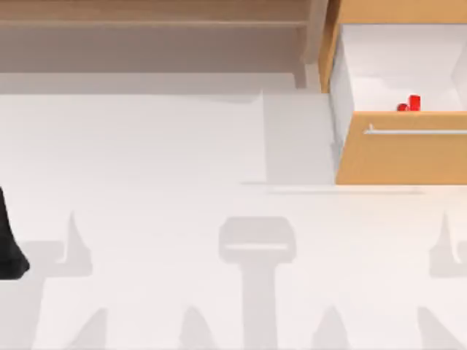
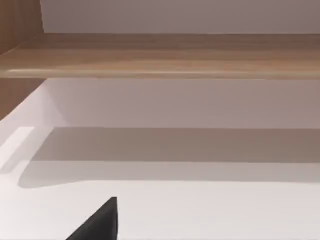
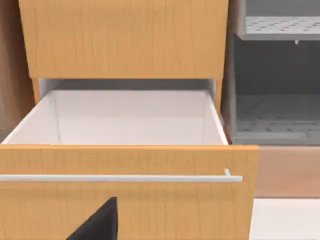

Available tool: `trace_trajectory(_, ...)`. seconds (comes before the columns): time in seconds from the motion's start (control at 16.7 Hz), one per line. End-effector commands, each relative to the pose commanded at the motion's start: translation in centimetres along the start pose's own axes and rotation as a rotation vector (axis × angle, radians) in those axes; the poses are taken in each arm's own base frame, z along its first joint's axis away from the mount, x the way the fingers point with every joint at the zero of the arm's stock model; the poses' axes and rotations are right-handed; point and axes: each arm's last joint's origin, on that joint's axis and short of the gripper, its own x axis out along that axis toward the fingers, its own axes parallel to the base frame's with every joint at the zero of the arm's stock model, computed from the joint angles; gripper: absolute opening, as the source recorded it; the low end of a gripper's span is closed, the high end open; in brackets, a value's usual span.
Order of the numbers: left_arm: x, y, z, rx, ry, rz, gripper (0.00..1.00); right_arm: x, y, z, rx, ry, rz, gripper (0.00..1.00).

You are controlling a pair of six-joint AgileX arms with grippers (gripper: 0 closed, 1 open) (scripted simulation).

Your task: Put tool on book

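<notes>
The small red tool [image 1: 411, 104] lies inside the open white drawer [image 1: 394, 73] at the table's far right, just behind the wooden drawer front [image 1: 401, 153]. The book is out of view. My left arm [image 1: 10, 244] sits at the left edge of the table, and a dark part of my left gripper [image 2: 99, 224] hangs over bare white tabletop facing a wooden shelf. A dark part of my right gripper [image 3: 100, 224] is close in front of the drawer front [image 3: 125, 195], below its metal handle [image 3: 120, 178]. The tool is hidden behind that front in the right wrist view.
A long wooden shelf [image 1: 153, 22] runs along the back of the table. The pulled-out drawer juts over the table's far right. Beside the drawer stands a grey compartment with perforated shelves [image 3: 277, 117]. White tabletop [image 1: 182, 219] spreads across the middle and front.
</notes>
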Motion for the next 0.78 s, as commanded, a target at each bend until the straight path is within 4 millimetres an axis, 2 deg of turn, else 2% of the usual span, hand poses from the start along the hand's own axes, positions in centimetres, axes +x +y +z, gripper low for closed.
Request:
trace_trajectory(0.18,0.0,0.0,0.0,0.000,0.000,0.000,1.00,0.0,0.0,0.2,0.002,0.007,0.000,1.00)
trace_trajectory(0.36,0.0,0.0,0.0,0.000,0.000,0.000,1.00,0.1,0.1,2.0,0.018,0.069,0.004,1.00)
trace_trajectory(0.6,0.0,0.0,0.0,0.000,0.000,0.000,1.00,1.6,0.3,7.1,0.057,0.236,0.011,1.00)
trace_trajectory(0.78,0.0,0.0,0.0,0.000,0.000,0.000,1.00,5.2,0.8,11.7,0.091,0.423,0.009,1.00)
